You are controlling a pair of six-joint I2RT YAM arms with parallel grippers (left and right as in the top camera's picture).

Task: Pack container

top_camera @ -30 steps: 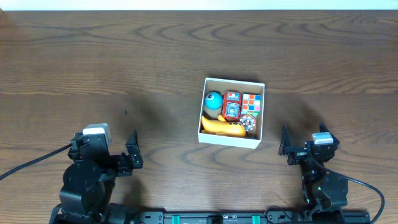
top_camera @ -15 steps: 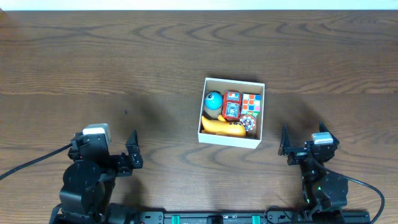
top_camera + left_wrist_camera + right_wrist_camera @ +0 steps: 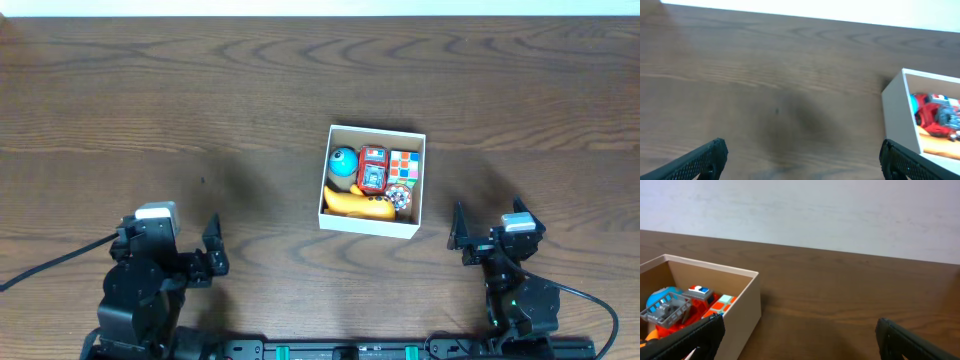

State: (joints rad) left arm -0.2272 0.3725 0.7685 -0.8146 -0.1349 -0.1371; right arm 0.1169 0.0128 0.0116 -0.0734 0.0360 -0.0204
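Square white cardboard container [image 3: 372, 226], woodgrain table [image 3: 200, 110]

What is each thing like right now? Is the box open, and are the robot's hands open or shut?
container: upright, open on top, toys inside.
blue ball: in the container.
red toy: in the container.
yellow toy: lying in the container.
left gripper: open, empty.
right gripper: open, empty.
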